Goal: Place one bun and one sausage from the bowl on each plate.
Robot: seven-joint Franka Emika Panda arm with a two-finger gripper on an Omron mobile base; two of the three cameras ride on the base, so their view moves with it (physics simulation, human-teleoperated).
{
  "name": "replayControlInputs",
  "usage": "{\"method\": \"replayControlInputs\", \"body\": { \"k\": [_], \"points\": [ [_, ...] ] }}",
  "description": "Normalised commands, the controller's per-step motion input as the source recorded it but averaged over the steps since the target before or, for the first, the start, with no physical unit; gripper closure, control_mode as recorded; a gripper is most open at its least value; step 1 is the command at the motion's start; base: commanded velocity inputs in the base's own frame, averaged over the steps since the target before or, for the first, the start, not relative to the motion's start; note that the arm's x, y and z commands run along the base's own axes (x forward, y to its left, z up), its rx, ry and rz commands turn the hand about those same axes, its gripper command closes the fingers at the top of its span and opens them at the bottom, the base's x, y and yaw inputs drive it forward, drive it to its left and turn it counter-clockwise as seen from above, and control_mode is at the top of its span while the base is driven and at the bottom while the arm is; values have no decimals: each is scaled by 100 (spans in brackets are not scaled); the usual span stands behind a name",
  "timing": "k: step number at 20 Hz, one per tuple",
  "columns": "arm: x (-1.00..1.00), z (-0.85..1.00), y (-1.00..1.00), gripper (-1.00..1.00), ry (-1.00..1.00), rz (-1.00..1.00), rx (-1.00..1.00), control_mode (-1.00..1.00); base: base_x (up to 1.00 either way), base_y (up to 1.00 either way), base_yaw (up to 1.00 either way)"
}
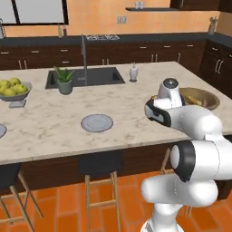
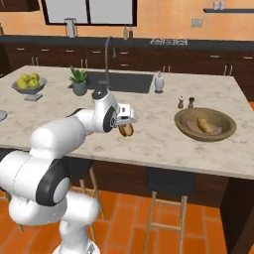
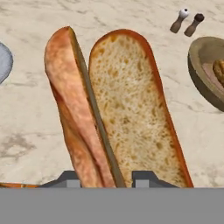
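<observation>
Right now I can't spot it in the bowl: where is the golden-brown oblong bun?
The golden-brown oblong bun hangs in the gripper above the marble counter, left of the wooden bowl in the right base view.

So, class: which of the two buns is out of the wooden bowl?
The bun pinched in the fingers, hanging above the marble counter; the other bun lies inside the bowl.

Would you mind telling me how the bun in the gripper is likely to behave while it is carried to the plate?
The bun looks airy, so probably light and squashable. It is split open lengthwise, so its halves might flap. The gripper pinches just one end; it may droop.
</observation>
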Motion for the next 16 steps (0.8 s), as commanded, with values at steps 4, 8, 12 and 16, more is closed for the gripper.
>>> {"method": "replayControlInputs", "body": {
  "k": [4,8,12,16],
  "points": [
    [0,0,0,100,0,0,0,100,3,100,-4],
    [0,0,0,100,0,0,0,100,24,100,-9],
    [0,0,0,100,0,0,0,100,31,100,-10],
    [0,0,0,100,0,0,0,100,34,100,-9]
  ]
}}
